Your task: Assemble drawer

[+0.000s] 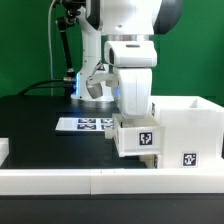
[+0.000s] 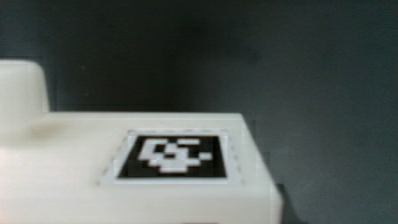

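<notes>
One tray (image 1: 136,137) sits directly under the arm's fingers, w/ tag facing camera; fingers gripping the tray. Tray abuts tall shell (image 1: 188,128) on exterior view's right. Marker board (image 1: 85,125) flat on dark surface (image 1: 35,120) behind. Wrist view: tagged tray top (image 2: 175,155) close up.

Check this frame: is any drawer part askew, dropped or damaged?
Nothing stands out. The tagged tray sits square under the gripper, next to the drawer shell, and the marker board lies flat on the table. No damage shows. The jaws are closed on the tray.
</notes>
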Robot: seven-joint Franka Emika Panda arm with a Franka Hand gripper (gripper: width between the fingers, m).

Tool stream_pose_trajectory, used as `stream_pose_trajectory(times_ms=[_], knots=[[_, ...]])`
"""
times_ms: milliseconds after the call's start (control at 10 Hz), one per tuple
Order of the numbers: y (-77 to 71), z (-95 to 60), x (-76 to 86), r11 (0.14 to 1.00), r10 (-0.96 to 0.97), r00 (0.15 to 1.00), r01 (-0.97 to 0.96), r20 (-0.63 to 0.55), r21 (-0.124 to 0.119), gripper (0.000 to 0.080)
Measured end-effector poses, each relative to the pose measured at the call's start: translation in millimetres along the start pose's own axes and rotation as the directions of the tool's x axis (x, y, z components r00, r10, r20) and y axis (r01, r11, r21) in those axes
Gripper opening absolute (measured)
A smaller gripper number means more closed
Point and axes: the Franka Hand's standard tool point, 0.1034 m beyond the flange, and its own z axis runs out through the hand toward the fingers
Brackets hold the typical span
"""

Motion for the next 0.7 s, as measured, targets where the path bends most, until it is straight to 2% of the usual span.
stream_pose_trajectory(times_ms=[600, 700], knots=[[1.8, -0.8, -0.8, 1.000, -0.008, 1.000, 0.008, 0.014, -0.008, 0.0044], [1.7, -0.7, -1.0, 1.000, -0.008, 1.000, 0.008, 0.014, -0.008, 0.0119]])
